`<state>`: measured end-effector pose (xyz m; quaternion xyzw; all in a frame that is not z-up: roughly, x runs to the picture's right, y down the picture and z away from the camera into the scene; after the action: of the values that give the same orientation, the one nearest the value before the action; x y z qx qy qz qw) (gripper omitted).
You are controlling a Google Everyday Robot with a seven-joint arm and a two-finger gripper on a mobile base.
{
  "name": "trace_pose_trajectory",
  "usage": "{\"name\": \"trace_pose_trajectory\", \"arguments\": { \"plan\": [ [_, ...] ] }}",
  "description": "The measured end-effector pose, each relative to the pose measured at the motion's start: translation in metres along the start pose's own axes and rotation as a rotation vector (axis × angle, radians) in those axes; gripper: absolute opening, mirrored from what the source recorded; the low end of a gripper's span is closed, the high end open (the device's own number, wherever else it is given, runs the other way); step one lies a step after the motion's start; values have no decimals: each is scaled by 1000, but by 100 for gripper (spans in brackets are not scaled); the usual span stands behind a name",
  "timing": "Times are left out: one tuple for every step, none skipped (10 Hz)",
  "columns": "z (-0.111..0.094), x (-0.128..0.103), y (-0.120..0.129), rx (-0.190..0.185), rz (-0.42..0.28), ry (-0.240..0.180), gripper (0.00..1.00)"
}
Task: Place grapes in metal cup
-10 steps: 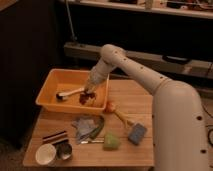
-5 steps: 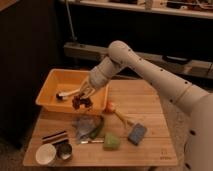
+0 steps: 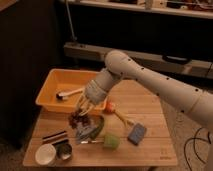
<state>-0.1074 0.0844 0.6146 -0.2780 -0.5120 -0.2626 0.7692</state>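
Observation:
My gripper point(image 3: 83, 109) hangs just in front of the orange bin's front wall, above the wooden table. It is shut on the grapes point(image 3: 77, 119), a small dark reddish-purple bunch that dangles below the fingers, well above the table. The metal cup point(image 3: 64, 151) is small, shiny and grey. It stands near the table's front left edge, below and slightly left of the grapes. A white cup point(image 3: 46, 155) stands touching its left side.
The orange bin point(image 3: 50, 82) at the back left holds a white-handled tool point(image 3: 67, 93). An orange-red fruit point(image 3: 110, 106), a green block point(image 3: 111, 141), a blue sponge point(image 3: 136, 133), a blue-grey and green item point(image 3: 90, 130) and dark bars point(image 3: 54, 136) lie on the table point(image 3: 150, 152).
The gripper has lifted the grapes out of the orange bin and moved them forward over the bin's front wall, towards the table's front left.

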Motion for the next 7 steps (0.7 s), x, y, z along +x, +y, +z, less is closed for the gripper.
{"name": "trace_pose_trajectory", "arguments": {
  "plan": [
    [1,-1,-1,-1,-2,-1,0],
    [1,-1,-1,-2,-2,-1,0],
    [3,-2,-1,-18,-12,0,0],
    [12,-11,-2,-57,-42,-4,0],
    [21,-23,2,-88,-65,-8,0],
    [28,-34,9,-115,-79,-11,0],
    [43,-54,17,-147,-97,-17,0]
  ]
}}
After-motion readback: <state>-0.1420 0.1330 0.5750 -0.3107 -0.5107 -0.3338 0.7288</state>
